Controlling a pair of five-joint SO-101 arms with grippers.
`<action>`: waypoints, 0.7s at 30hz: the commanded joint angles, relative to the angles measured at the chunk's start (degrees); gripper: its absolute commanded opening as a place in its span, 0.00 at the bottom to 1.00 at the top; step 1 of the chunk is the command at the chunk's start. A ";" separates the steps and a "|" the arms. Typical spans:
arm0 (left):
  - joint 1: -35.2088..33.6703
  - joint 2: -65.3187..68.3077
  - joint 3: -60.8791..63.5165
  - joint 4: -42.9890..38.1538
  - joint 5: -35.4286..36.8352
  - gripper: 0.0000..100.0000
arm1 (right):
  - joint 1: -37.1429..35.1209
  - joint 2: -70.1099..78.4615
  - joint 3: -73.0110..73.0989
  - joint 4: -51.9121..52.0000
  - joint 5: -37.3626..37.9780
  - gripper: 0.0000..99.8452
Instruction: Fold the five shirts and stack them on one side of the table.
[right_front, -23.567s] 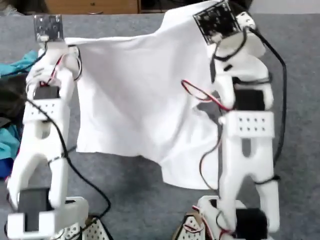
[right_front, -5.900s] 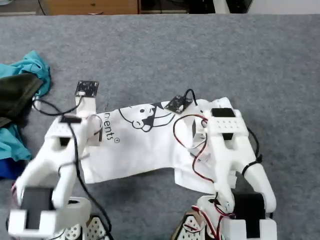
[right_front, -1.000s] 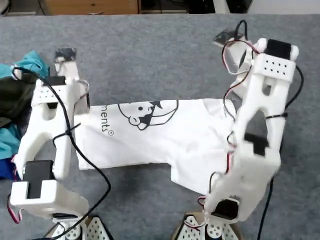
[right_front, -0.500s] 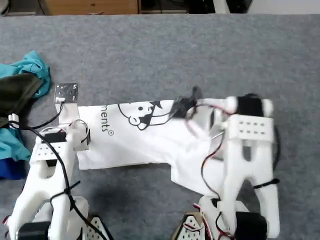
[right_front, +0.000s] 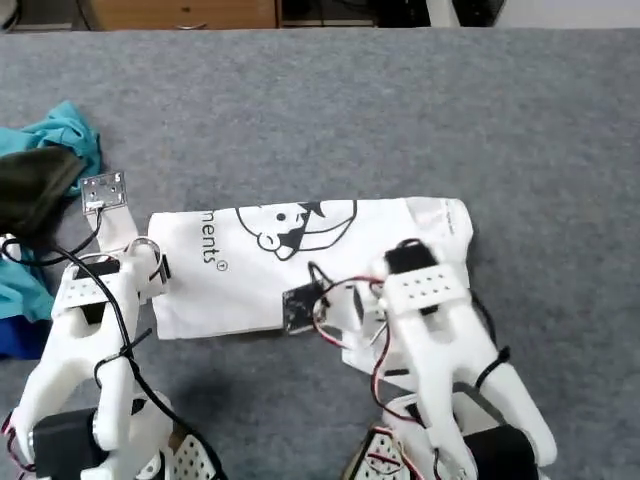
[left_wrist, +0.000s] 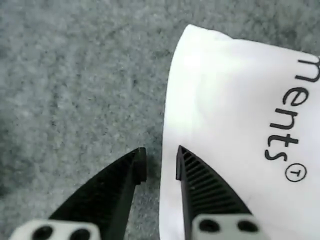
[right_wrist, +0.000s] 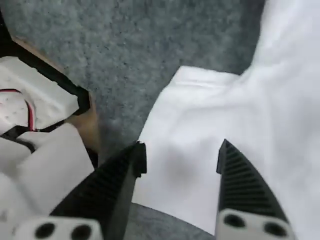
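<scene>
High view: the white shirt with black print (right_front: 300, 265) lies flat on the grey carpeted table (right_front: 400, 120), long axis left to right.

Left wrist view: the left gripper (left_wrist: 161, 162), fingers narrowly parted, straddles the shirt's short edge.

Right wrist view: the right gripper (right_wrist: 181, 156), fingers spread wide, hangs over a projecting corner.

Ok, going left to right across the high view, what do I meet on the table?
Heap of teal and dark clothes → left gripper → white shirt → bare grey table. The right arm overlaps the shirt, so it is left out.
</scene>
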 joint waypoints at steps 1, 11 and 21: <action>0.53 -0.04 -2.73 -0.44 0.44 0.12 | -3.21 -1.01 2.51 -2.20 -1.05 0.24; 1.14 -0.04 -2.64 -0.44 -1.49 0.12 | -7.34 -0.92 10.15 -10.99 -6.24 0.24; 1.14 -0.31 -2.29 -0.18 -1.49 0.12 | -6.90 -0.84 12.70 -16.79 -6.86 0.24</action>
